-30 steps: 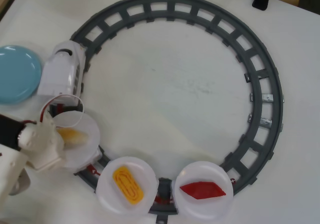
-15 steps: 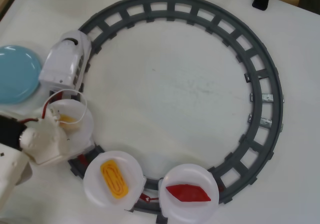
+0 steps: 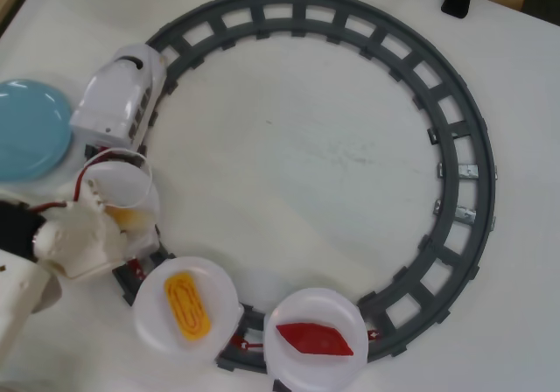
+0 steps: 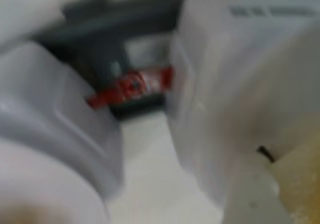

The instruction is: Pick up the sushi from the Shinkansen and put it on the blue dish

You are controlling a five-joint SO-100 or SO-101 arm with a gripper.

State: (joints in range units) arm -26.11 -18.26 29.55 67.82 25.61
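Overhead view: the Shinkansen (image 3: pixel 120 97) stands on the gray ring track (image 3: pixel 455 129) at the left, nose pointing far-right, body running diagonally. Just left of it on the table (image 3: pixel 289 147) lies the blue dish (image 3: pixel 31 129). The white arm reaches in from the near-left, its end effector (image 3: pixel 114 213) low over the first plate car (image 3: pixel 131 186), where an orange sliver, probably the sushi (image 3: pixel 131 220), shows; its long axis is hidden. I cannot tell whether the jaws grip it.

Wrist view: blurred; a red coupler (image 4: pixel 132 86) between white plates shows
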